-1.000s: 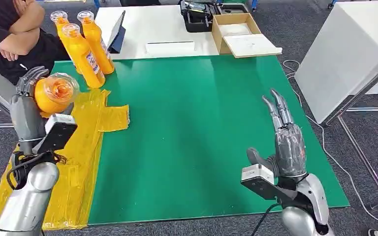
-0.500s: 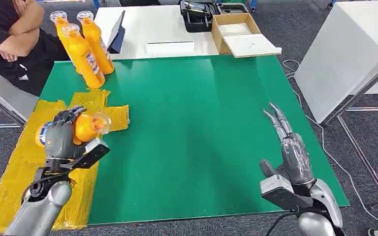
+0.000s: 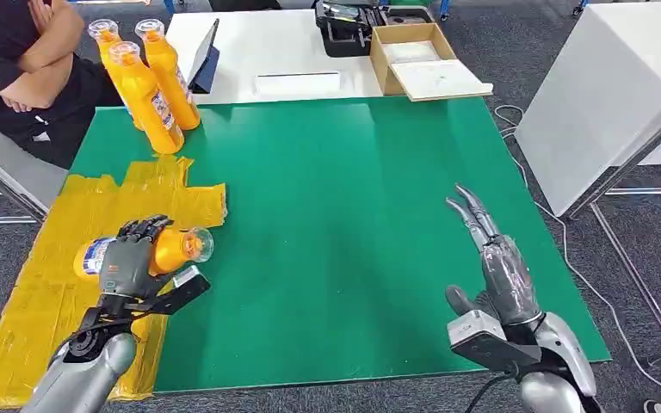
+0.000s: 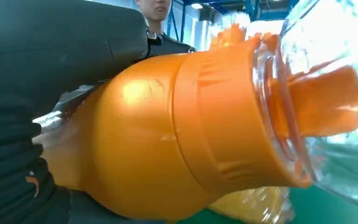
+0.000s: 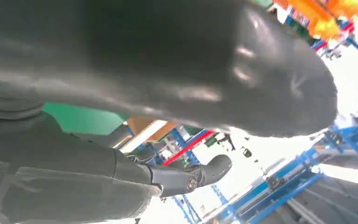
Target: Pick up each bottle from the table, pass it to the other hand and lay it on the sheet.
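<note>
My left hand [image 3: 129,262] grips an orange bottle [image 3: 172,250] that lies on its side over the yellow sheet [image 3: 60,249], its clear cap pointing right toward the green mat. In the left wrist view the bottle [image 4: 177,135] fills most of the frame, with my hand [image 4: 32,93] wrapped around its body. Three more orange bottles [image 3: 151,90] stand upright at the mat's far left corner. My right hand [image 3: 495,258] hovers over the right side of the mat, fingers straight and apart, holding nothing; the right wrist view shows its dark fingers [image 5: 186,65] close up.
A person in dark clothes [image 3: 26,60] sits with folded arms at the far left, beside the standing bottles. A white table [image 3: 293,52] behind the green mat [image 3: 344,198] carries a tablet, a black case and a cardboard box [image 3: 426,60]. Another white table stands to the right.
My left hand has swung down from chest height with the bottle, turning it from cap-toward-camera to lying sideways low over the sheet. My right hand sank slightly.
</note>
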